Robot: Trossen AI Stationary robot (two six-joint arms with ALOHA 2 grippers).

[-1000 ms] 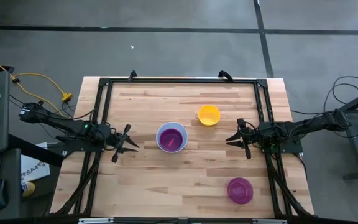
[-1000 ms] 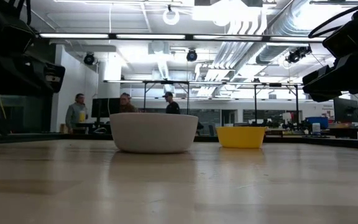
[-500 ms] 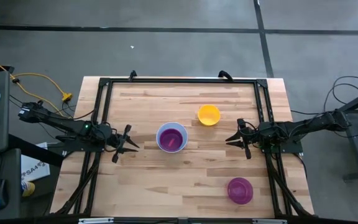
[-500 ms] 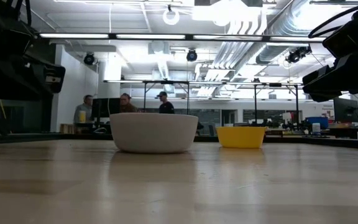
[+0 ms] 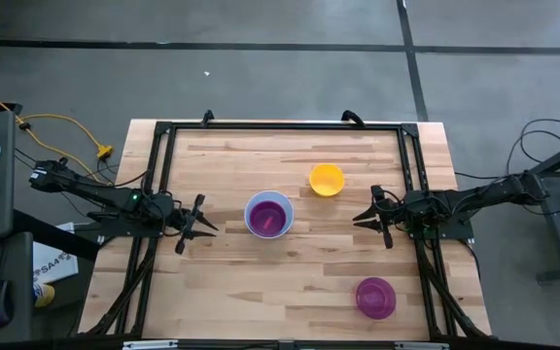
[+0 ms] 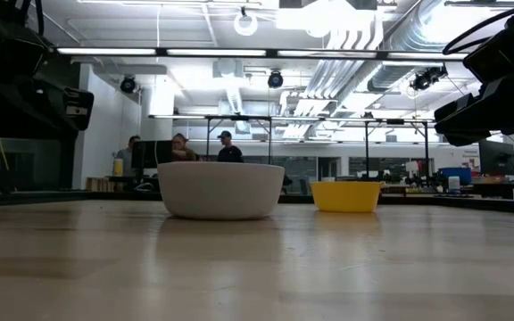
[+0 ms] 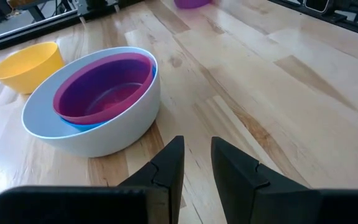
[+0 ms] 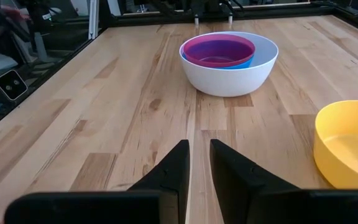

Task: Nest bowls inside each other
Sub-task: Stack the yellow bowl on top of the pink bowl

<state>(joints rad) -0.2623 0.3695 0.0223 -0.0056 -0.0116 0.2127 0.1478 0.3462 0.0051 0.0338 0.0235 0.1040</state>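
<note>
A white bowl stands upright on its base mid-table. A blue bowl sits inside it, and a red-pink bowl sits inside the blue one. A yellow bowl stands alone just beyond and to the right of the stack. A purple bowl stands near the front right. My left gripper hovers left of the stack, its fingers a little apart with nothing between them. My right gripper hovers right of the stack and near the yellow bowl, also slightly open and holding nothing.
A black frame rail runs along the table's far edge and down both sides past the arm bases. Bare wood lies between each gripper and the stack and across the near middle. People stand in the room beyond the table.
Neither arm nor any bowl has moved. A person in the room behind the table has walked across the background.
</note>
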